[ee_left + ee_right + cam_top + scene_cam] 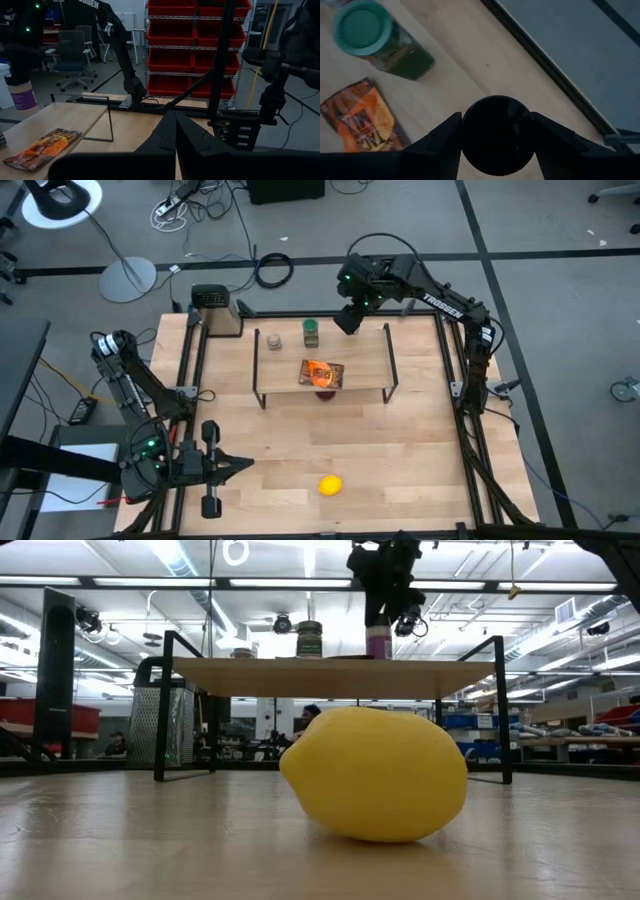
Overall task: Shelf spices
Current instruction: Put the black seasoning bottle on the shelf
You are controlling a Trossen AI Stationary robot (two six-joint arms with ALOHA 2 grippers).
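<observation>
The shelf (pixel 365 358) stands in the middle of the table. On its wooden top are a pale beige jar (pixel 273 338), a green jar (pixel 311 332) and a flat orange packet (pixel 322 373). My right gripper (pixel 348 317) is over the shelf's far right part, shut on the purple jar (pixel 378 643) with the black lid. The jar's base is level with the board's top; whether it stands on the board I cannot tell. My left gripper (pixel 238 465) waits shut and level near the table's front left, holding nothing. My right gripper pinches the purple jar's black lid (pixel 497 135) between its two fingers (pixel 442 137), one on each side of the round rim. The fingers come from above, slanting down. The jar hangs upright below them, over the shelf's top board.
A yellow lemon (pixel 330 485) lies on the table near the front edge, filling the low view (pixel 375 773). A small dark red round object (pixel 325 392) sits under the shelf's near edge. A metal grater-like box (pixel 215 310) stands at the far left corner.
</observation>
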